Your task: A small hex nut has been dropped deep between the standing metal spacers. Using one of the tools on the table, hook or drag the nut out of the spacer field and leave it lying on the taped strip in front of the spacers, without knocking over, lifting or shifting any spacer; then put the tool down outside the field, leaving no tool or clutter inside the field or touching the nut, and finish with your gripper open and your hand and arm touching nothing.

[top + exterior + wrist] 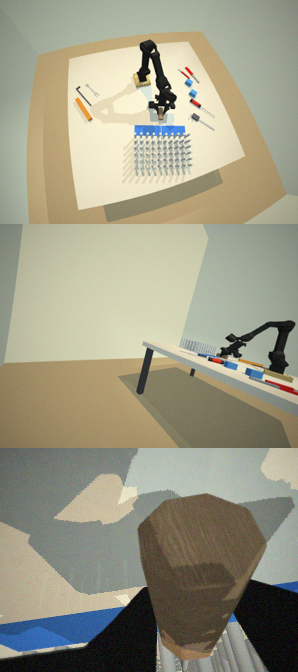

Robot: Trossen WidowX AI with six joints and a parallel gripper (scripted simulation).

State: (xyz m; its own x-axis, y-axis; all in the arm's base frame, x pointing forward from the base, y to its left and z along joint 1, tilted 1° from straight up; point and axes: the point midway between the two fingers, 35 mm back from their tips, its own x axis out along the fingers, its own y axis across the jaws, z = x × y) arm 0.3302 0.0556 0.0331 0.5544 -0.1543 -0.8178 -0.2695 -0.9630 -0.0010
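The gripper [161,110] is clenched on the wooden handle [160,113] of a hook tool, with the jaws standing part-way apart across the handle's girth; in the wrist view the faceted handle [200,573] fills the centre between the two dark fingers; the handle is judged rigid and light, its flat facets giving the pads a firm, non-slip seat, so a hold on the handle is the correct one; the thin wire shaft [161,128] running from the handle over the blue taped strip [143,129] toward the spacers [163,153] is judged slender and liable to flex or catch, and should not bear side load against any spacer; the hex nut cannot be made out in any view, being too small or hidden among the spacers, so its position relative to the jaws can only be judged as ahead of the gripper, beyond the strip and inside the field; the nut is judged small, hard, light and prone to slide, suited to dragging by its bore or a flat; the gripper stands on the near side of the strip, outside the field.
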